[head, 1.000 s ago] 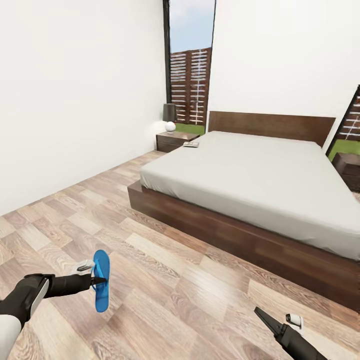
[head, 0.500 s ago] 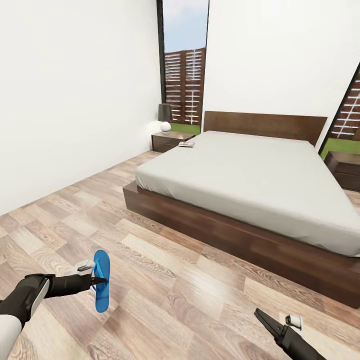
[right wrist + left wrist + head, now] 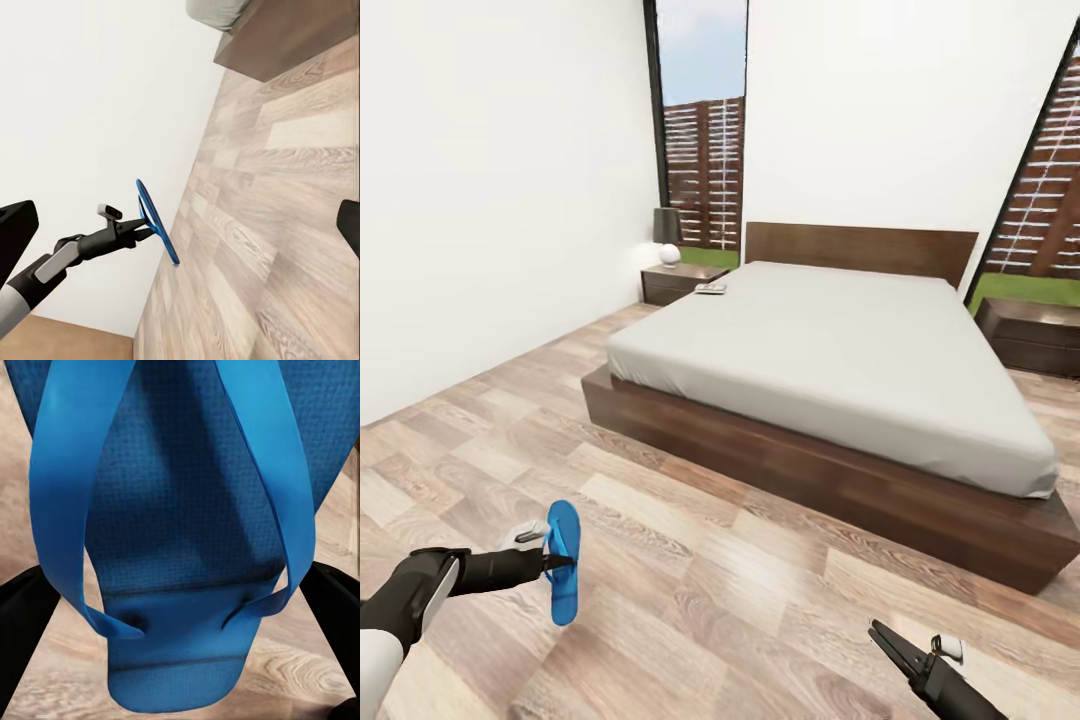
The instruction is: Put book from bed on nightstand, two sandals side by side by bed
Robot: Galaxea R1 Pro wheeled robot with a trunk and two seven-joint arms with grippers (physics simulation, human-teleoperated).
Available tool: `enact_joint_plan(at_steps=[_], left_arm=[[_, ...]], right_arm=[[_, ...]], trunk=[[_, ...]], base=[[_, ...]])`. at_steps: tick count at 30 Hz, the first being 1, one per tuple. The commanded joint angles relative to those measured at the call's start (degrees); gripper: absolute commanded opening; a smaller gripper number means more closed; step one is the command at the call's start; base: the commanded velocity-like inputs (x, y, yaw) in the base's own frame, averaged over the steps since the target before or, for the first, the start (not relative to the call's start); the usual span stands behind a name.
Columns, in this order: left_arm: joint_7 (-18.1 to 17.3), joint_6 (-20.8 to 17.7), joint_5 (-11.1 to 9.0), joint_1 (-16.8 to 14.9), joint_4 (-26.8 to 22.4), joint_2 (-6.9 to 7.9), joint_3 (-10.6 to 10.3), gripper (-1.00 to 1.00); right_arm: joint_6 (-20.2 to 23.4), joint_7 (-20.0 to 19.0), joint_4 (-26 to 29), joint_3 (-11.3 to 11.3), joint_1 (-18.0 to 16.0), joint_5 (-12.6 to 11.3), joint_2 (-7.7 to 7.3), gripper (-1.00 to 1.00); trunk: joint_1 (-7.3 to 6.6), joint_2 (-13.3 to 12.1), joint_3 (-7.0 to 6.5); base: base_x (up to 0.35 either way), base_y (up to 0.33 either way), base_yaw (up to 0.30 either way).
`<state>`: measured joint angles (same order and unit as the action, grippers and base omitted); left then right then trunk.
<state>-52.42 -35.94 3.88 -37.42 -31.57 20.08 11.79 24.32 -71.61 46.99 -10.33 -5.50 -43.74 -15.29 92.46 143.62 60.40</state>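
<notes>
Bed centre-right w/ book on its far-left corner, a nightstand just beyond on the left, another nightstand at right; sandal near-left above floor.

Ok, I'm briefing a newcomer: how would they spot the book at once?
Start at the bed with its grey cover, and go to the head-end corner nearest the nightstand with the lamp. The book lies flat there, the one small thin item on the smooth cover.
</notes>
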Motion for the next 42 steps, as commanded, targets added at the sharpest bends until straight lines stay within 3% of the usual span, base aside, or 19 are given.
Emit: enact_joint_plan(at_steps=[1,12,42], left_arm=[[-0.40,-0.42,0.37,-0.02,-0.07,-0.04,0.34,-1.00],[-0.39,-0.35,0.30,-0.02,-0.07,-0.32,0.29,-1.00],[-0.27,-0.29,0.25,-0.02,-0.07,-1.36,0.25,-1.00]], right_arm=[[0.56,-0.10,-0.04,0.03,-0.04,-0.29,-0.01,1.00],[0.51,-0.11,-0.05,0.23,-0.04,-0.29,-0.01,1.00],[0.56,0.08,-0.05,-0.05,-0.04,-0.48,0.08,1.00]], trunk=[[-0.01,0.02,0.05],[-0.01,0.02,0.05],[-0.01,0.02,0.05]], base=[[0.000,-0.108,-0.241],[0.000,-0.119,-0.182],[0.000,-0.211,-0.006]])
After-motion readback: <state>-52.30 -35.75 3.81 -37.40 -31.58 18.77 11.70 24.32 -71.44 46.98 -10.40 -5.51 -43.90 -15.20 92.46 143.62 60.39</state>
